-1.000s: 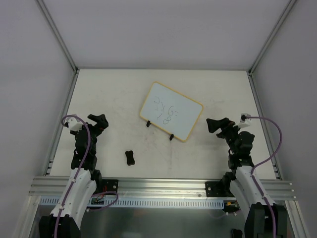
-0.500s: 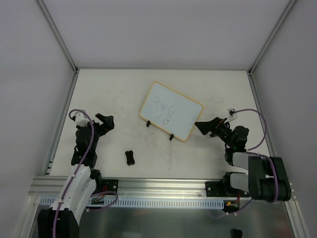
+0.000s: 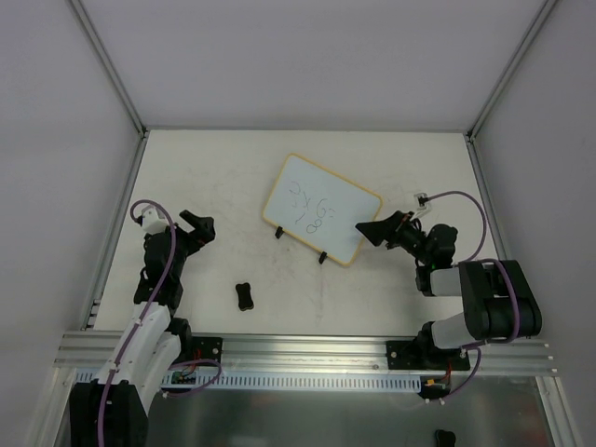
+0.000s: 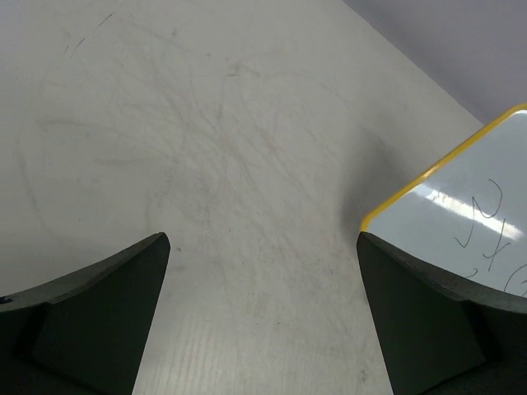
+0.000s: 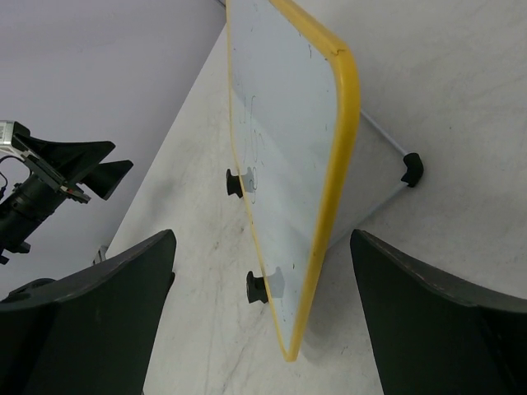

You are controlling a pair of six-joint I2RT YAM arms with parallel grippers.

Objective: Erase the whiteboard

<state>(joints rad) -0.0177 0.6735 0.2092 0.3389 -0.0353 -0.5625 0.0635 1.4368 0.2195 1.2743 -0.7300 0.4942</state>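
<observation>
Whiteboard (image 3: 322, 209) sits past the middle of the table (image 3: 214, 168), slightly right of centre and turned at an angle, propped on small black feet (image 3: 278, 231) along its near edge so that its face leans back. Its frame is thin and yellowish, its corners are rounded, and dark scribbles (image 3: 315, 207) run across the upper middle of the white face.

The right gripper (image 3: 368, 229) reaches in from the right, with its tip at the board's near right edge. In the right wrist view its two fingers are spread wide and the frame's rounded edge stands upright between them — the fingers are not pressed onto it, and whether either one touches the frame I cannot tell.

The left gripper (image 3: 198, 223) hangs over bare table well to the left of the board. Its fingers are also spread apart with nothing between them; in its wrist view a corner of the board lies beyond the right finger, apart from it.

A small black eraser block (image 3: 244, 295) lies on the table nearer the arm bases — between the left gripper and the board's near feet, touching neither.
</observation>
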